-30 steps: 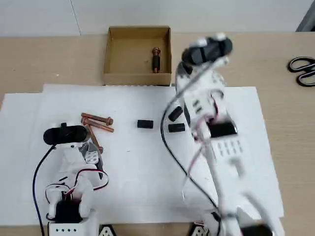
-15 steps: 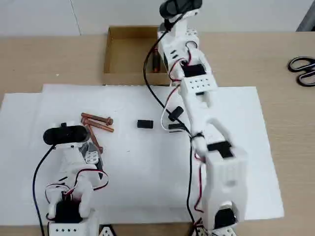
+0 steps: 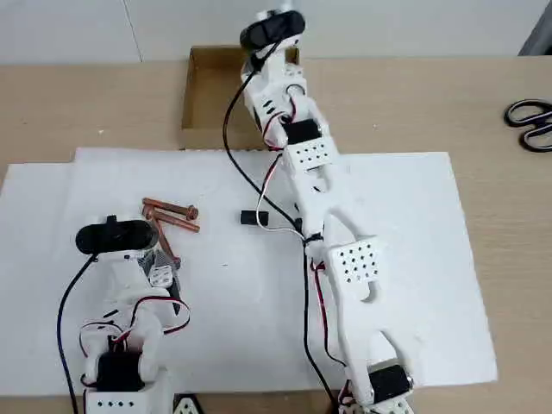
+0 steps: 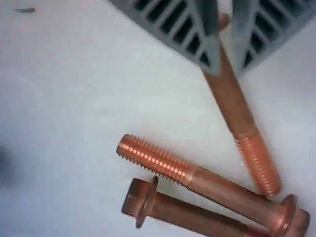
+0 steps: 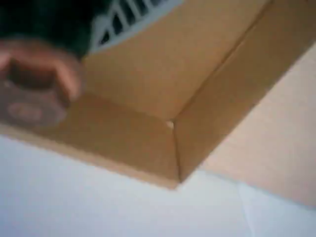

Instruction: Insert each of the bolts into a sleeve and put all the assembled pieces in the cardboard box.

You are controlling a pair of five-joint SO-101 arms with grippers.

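**Right arm at the box, left arm over the bolts**

High view: We find the open brown cardboard box (image 3: 211,136) on the wooden tabletop (image 3: 86,103), just beyond the far edge of the white paper sheet (image 3: 224,328). The right arm (image 3: 315,168) lies stretched across the sheet, and the right gripper (image 3: 261,60) is over the box's far edge, toward its right corner. Three copper-coloured threaded bolts (image 3: 171,214) lie clustered on the sheet's left half. A short black cylindrical sleeve (image 3: 250,217) lies apart from them, nearer the sheet's middle. The left gripper (image 3: 159,261) sits at the cluster's near end. Black-handled scissors (image 3: 528,121) lie at the tabletop's right edge.

Left wrist view: The left gripper is set over the head end of one long bolt (image 4: 237,118). We cannot tell whether it is clamped or released. The other two bolts lie side by side.

Right wrist view: We see an inner corner of the box. A blurred copper-coloured piece (image 5: 34,94) sits close by. The right gripper holds it.
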